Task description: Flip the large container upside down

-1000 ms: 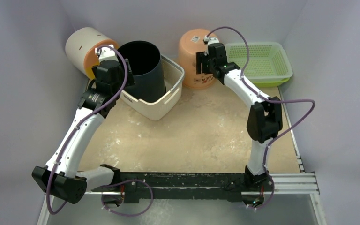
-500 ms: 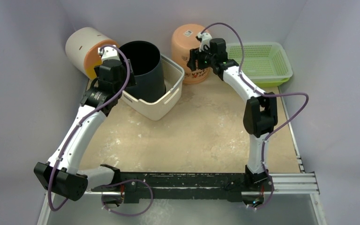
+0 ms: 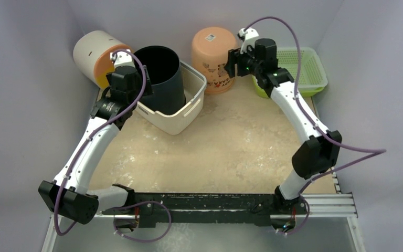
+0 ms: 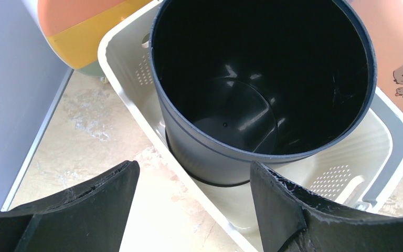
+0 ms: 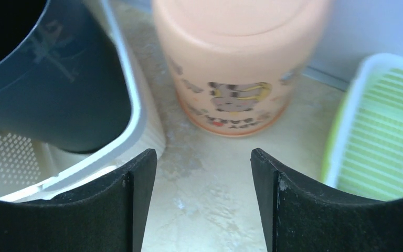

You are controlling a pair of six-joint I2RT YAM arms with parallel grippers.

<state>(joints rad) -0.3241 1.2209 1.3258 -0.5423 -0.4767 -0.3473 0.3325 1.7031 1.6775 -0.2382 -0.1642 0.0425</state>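
A tall black bucket [image 3: 157, 73] stands upright, mouth up, inside a cream bin [image 3: 181, 118]; it fills the left wrist view [image 4: 262, 79]. My left gripper [image 3: 142, 86] is open at the bucket's near left side, above the bin's rim [image 4: 131, 113], holding nothing. A peach container [image 3: 215, 58] stands bottom up at the back, also in the right wrist view [image 5: 236, 68]. My right gripper [image 3: 232, 65] is open and empty just right of it, not touching.
A cream and orange cylinder [image 3: 94, 52] lies on its side in the back left corner. A green slotted basket [image 3: 301, 65] sits at the back right, under my right wrist. Grey walls close in the left, back and right sides.
My right gripper has risen beside the peach container, elbow swung out. The peach container now sits a little further left and back. The left arm barely moved.
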